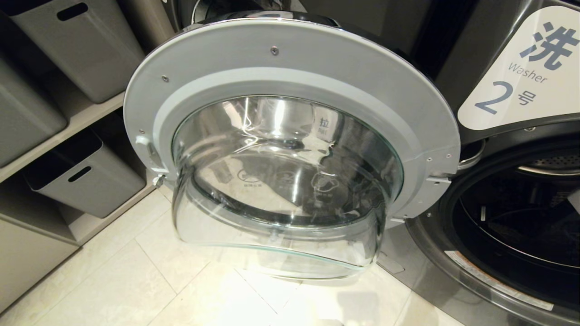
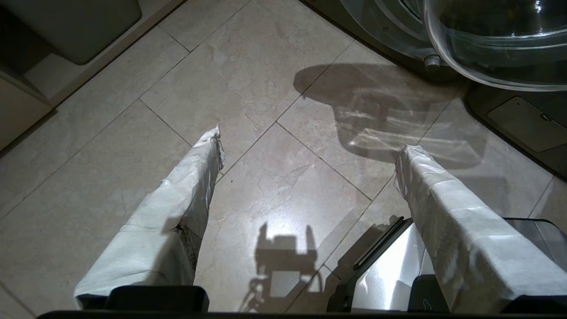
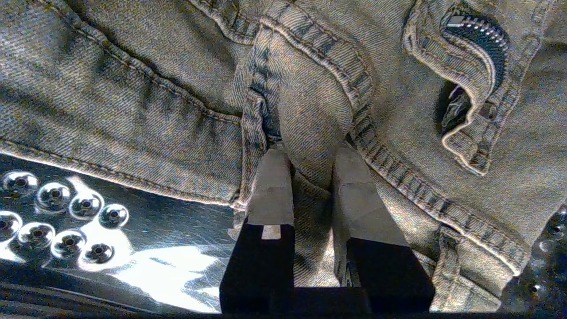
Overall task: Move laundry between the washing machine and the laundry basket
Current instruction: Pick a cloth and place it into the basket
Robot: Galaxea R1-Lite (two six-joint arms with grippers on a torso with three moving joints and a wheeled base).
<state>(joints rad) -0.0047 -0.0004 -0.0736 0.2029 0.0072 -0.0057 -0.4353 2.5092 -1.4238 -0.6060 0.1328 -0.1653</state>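
A: We see a pale tiled floor (image 1: 136,280) in a laundry room, with grey bins (image 1: 86,181) on shelves at the left and a dark washing machine (image 1: 498,235) at the right.

B: Its round door (image 1: 290,136) hangs open toward us, glass bowl bulging near. What can we read?

A: On the white panel (image 1: 521,72) at the far right, "洗", "Washer" and "2号". The door glass carries small printed marks; we make out "拉" and little more.

B: And the laundry?

A: We find the denim jeans (image 3: 177,88), zipper open, lying on the perforated steel drum (image 3: 66,212). The right gripper (image 3: 310,150) has its fingers (image 3: 270,186) pinched on a fold of the jeans beside a seam.

B: The left gripper (image 2: 308,148)?

A: It hangs over the floor, near the door, with fingers spread wide and nothing between them.
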